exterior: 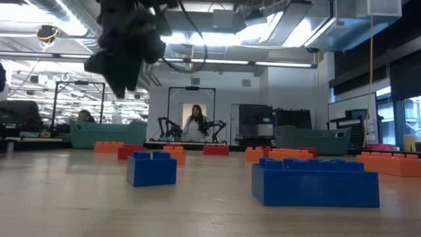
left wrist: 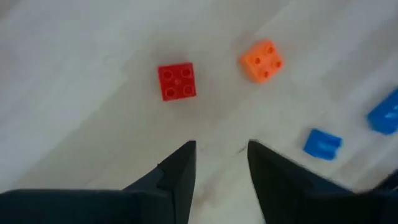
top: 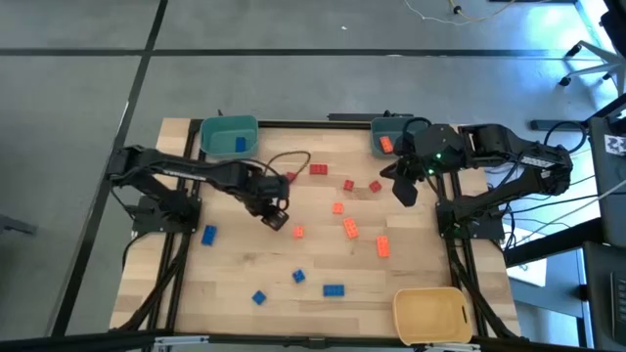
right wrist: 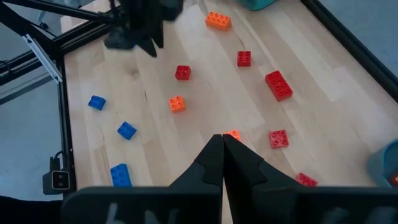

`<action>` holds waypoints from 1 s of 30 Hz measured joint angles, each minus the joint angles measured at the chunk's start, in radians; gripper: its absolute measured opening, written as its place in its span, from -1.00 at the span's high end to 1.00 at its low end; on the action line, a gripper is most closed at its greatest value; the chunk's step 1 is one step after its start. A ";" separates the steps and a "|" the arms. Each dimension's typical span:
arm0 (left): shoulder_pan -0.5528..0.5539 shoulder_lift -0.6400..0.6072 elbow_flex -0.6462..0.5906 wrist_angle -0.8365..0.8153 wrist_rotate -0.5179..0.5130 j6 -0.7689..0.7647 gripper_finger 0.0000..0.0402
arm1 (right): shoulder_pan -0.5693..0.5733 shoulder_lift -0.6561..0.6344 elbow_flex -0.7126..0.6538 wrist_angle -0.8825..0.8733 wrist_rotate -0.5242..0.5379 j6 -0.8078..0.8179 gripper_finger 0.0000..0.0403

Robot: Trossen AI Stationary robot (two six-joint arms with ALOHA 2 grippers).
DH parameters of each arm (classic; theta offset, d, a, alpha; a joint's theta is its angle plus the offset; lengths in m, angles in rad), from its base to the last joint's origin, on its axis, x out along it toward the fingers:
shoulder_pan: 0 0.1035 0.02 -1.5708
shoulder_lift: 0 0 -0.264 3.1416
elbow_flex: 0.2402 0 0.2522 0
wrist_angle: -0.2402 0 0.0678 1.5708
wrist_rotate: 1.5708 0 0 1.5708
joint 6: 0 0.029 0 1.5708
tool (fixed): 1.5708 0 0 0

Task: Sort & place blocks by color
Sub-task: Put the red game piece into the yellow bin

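Blocks scattered: we judge the open, empty left gripper (left wrist: 219, 158) should advance to the red block (left wrist: 176, 81) just ahead and straddle it squarely; right gripper (right wrist: 222, 152) closed, empty.

Overhead view straight down, low view level (table-height), wrist views closer

The table (top: 293, 293) is evenly lit from overhead. Ceiling lights (exterior: 197, 39) glare in the low view. The left wrist view is washed out and blurred.
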 joint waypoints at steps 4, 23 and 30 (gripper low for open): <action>-0.017 0.053 0.000 0.002 -0.044 -0.043 0.31 | 0.000 -0.007 0.000 0.000 0.000 0.002 0.98; -0.077 0.198 0.001 0.078 -0.200 -0.099 0.31 | 0.000 -0.015 0.000 0.010 0.001 0.004 0.98; -0.085 0.236 0.000 0.077 -0.240 -0.102 0.31 | 0.000 -0.015 0.000 0.012 0.001 0.004 0.98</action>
